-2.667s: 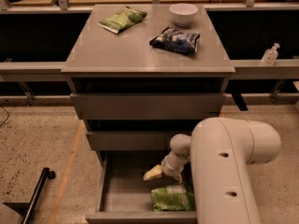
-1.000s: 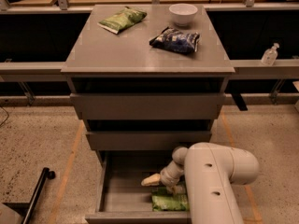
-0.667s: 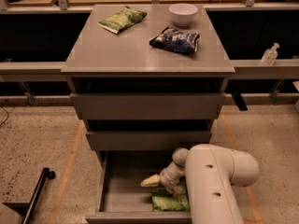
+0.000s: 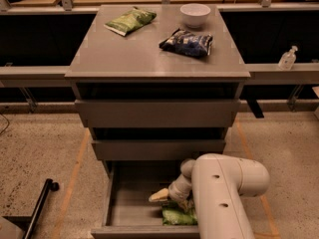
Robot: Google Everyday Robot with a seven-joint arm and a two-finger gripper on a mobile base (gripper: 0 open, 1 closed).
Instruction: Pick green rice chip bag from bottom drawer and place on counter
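My jaws hung inside the open bottom drawer (image 4: 132, 203), just left of the green rice chip bag (image 4: 177, 216) lying near-right in it, spread wide; I feared slipping off its puffy film or clipping the drawer above (image 4: 157, 149).

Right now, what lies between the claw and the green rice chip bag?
Nothing shows between them: in the camera view the claw hangs just above the green rice chip bag inside the bottom drawer.
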